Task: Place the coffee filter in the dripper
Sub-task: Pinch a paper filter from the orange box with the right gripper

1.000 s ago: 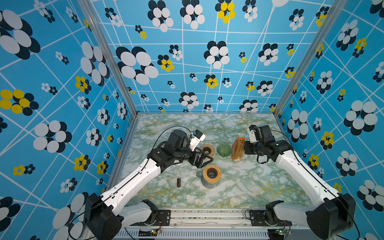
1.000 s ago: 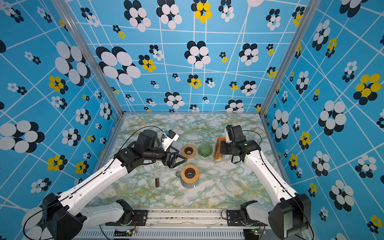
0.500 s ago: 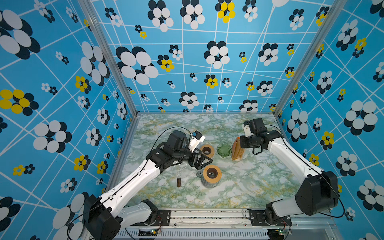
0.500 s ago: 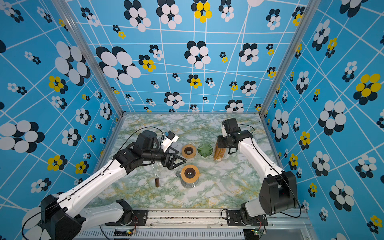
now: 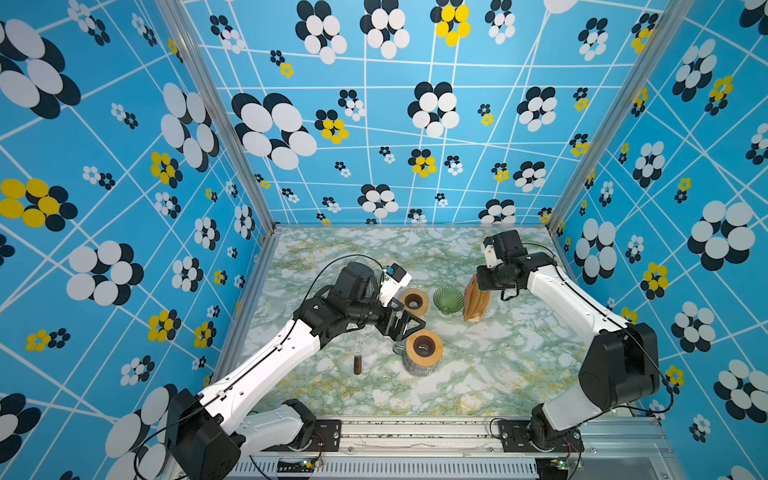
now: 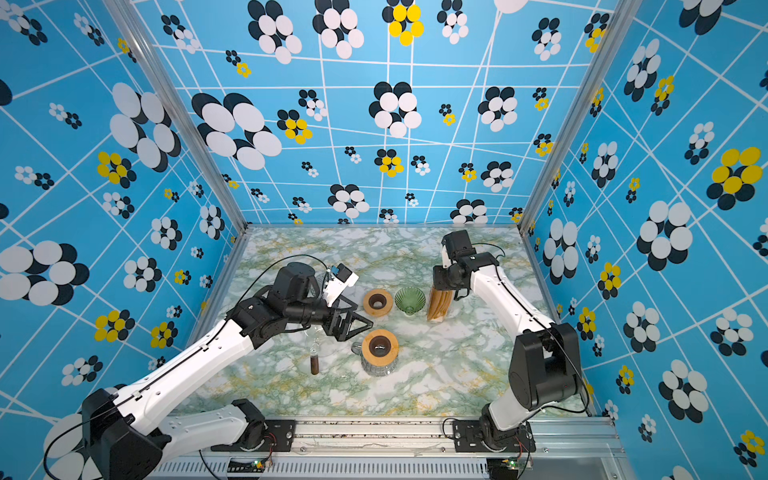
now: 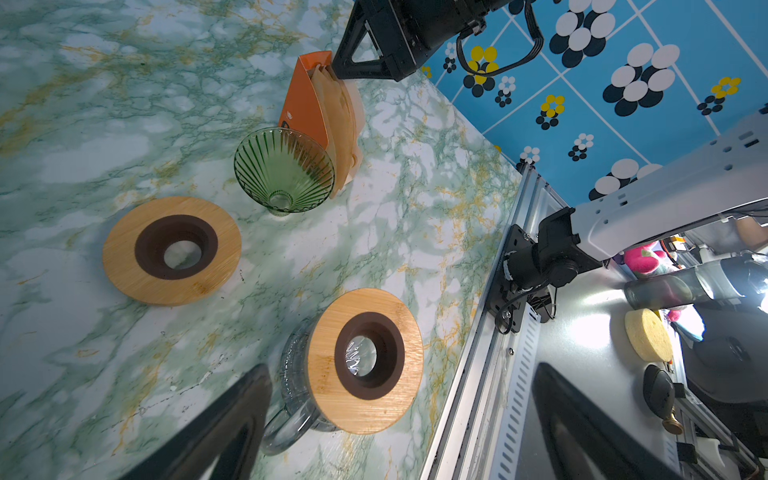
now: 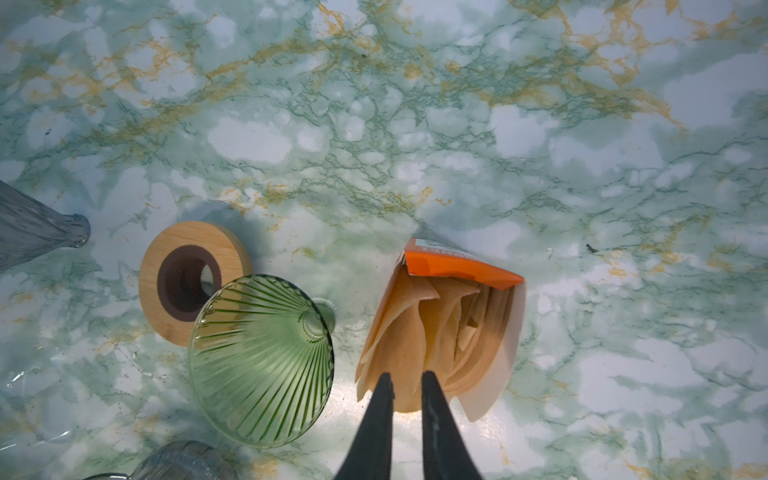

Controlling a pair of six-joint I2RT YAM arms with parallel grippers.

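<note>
A: Filter station. Where do the papers sit?

B: The coffee filters point(image 8: 415, 332) stand bunched in their orange carton point(image 8: 457, 266) on the marble table point(image 5: 498, 374), just beside the green glass dripper point(image 5: 448, 300). No filter is in the dripper yet.

A: Right side?

B: The right gripper point(image 8: 407, 376) points down at the top edge of the stack. Its jaws are drawn close with a thin slit between them, and brown paper shows through the slit in the right wrist view. Whether a sheet is pinched, I cannot tell.

A: Left side?

B: The left gripper point(image 5: 405, 323) hangs over the table with its jaws spread wide and nothing between them. It is near the glass carafe point(image 7: 295, 374), which carries a wooden ring point(image 5: 424, 347) on its mouth.

A: Other items?

B: A second wooden ring point(image 5: 414, 302) lies flat on the table. It sits close to the dripper, on the side away from the carton. A slim vial point(image 5: 357, 365), dark at one end, sits under the left arm. I cannot tell whether it is standing or lying.
</note>
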